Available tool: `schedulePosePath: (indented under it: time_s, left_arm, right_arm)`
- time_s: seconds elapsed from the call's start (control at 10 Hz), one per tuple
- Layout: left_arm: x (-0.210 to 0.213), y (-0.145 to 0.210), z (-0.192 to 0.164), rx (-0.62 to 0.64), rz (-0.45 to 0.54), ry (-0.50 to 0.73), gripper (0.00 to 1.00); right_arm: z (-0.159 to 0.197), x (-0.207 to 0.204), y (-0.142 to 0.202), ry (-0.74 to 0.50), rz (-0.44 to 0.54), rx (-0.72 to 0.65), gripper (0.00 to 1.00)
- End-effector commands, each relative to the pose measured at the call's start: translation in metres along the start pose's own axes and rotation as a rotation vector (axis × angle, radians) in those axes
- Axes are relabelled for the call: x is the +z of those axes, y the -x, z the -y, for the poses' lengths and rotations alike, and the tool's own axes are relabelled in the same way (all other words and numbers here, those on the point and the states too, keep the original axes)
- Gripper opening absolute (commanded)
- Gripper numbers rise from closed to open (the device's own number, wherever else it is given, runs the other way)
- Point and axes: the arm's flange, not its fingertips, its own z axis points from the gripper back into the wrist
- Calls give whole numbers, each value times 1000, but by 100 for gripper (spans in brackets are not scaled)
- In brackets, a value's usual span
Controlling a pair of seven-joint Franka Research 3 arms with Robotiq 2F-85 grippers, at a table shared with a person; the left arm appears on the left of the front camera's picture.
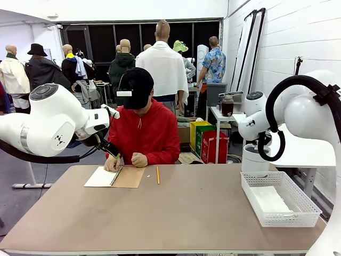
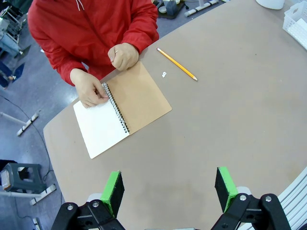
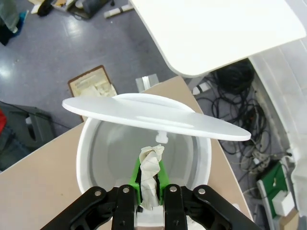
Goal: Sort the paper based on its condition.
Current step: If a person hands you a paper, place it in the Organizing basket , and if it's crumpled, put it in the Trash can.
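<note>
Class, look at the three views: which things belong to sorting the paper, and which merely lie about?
Part of the job:
crumpled paper in the right pincer
white swing-lid bin
flat sheet in the white mesh basket
spiral notebook under the person's hands
open left pincer

Lying about:
yellow pencil
small white scrap

A white block wall (image 1: pixel 298 32) runs along the right, with tall framed panels (image 1: pixel 250 48) leaning against it. Dark windows (image 1: pixel 101 40) span the back. The floor (image 3: pixel 53 52) is grey, cables (image 3: pixel 240 120) tangled across it. A white side table (image 1: pixel 224 114) stands behind the tan counter (image 1: pixel 186 213).
</note>
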Motion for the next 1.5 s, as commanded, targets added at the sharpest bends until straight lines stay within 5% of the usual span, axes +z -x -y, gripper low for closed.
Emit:
schedulePosePath:
  time_s: [0.0,0.1,0.6,1.4]
  left_arm:
    - [0,0,0,-1,-2,-2,100]
    - [0,0,0,-1,-2,-2,100]
    - [0,0,0,-1,-2,-2,100]
    - [0,0,0,-1,-2,-2,100]
  right_arm:
    - [-11,-3,-2,44,41,-24,0]
    - [-12,-3,-3,40,39,-24,2]
    - [-13,-2,-7,27,21,-36,100]
    - [-6,0,-1,4,-8,-14,100]
